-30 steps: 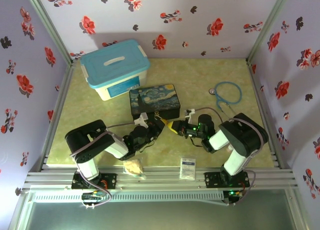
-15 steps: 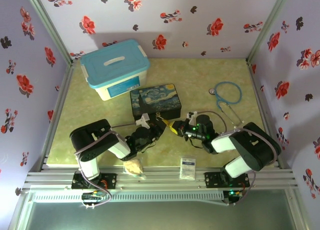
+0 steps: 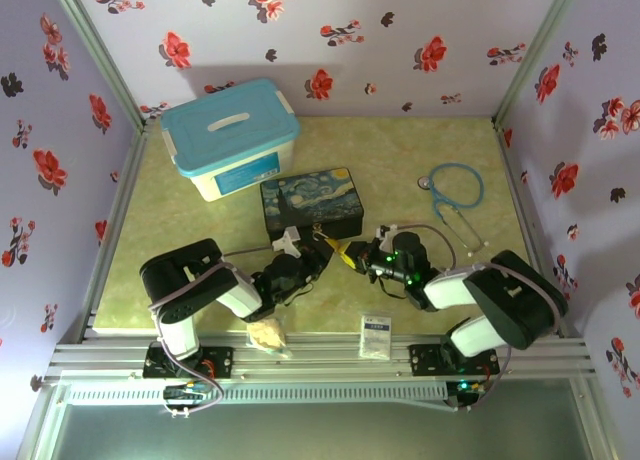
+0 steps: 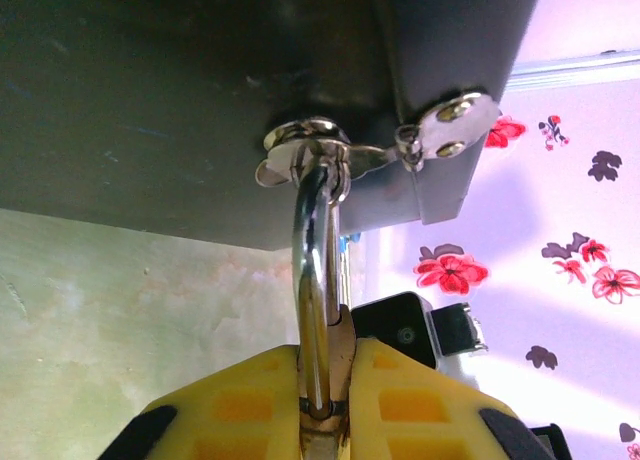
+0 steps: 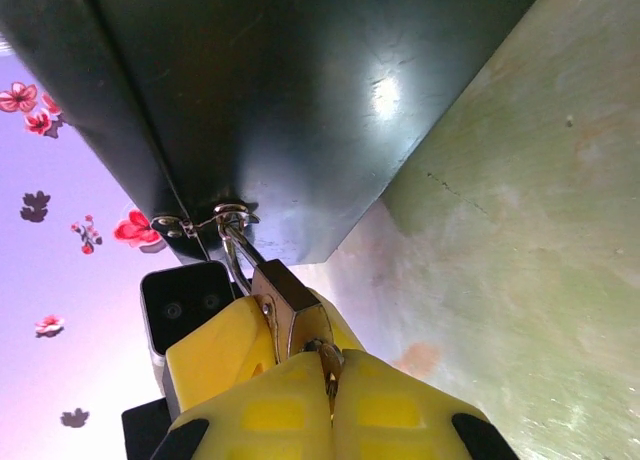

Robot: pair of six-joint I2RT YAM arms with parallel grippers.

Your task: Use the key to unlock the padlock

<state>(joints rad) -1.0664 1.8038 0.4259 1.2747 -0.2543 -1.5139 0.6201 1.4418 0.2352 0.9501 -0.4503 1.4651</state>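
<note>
The padlock (image 5: 288,302) hangs from the hasp (image 4: 310,150) on the near side of the tin box (image 3: 310,202), which stands about mid-desk (image 3: 400,160).

1. Left hand (image 4: 325,405): clamped on the padlock, its yellow pads (image 4: 420,400) pressed together around the brass body. Purpose, as judged: to brace the lock clear of the box wall so that it cannot swing or turn with the key.
2. Right hand (image 5: 330,405): closed on the key (image 5: 328,368), which meets the lower end of the brass body. The two hands face each other just in front of the box, nearly touching. This puts the key in line with the lock body, as a turn requires.

Limits of observation:
- The keyway and the key's blade are covered by the right hand's pads. Depth of insertion cannot be confirmed (the key looks seated, no more).
- The shackle's lower ends show outside the left hand's pads, but its latched or released state cannot be read.
- From overhead both hands cover the lock, and it is too small to make out.
</note>
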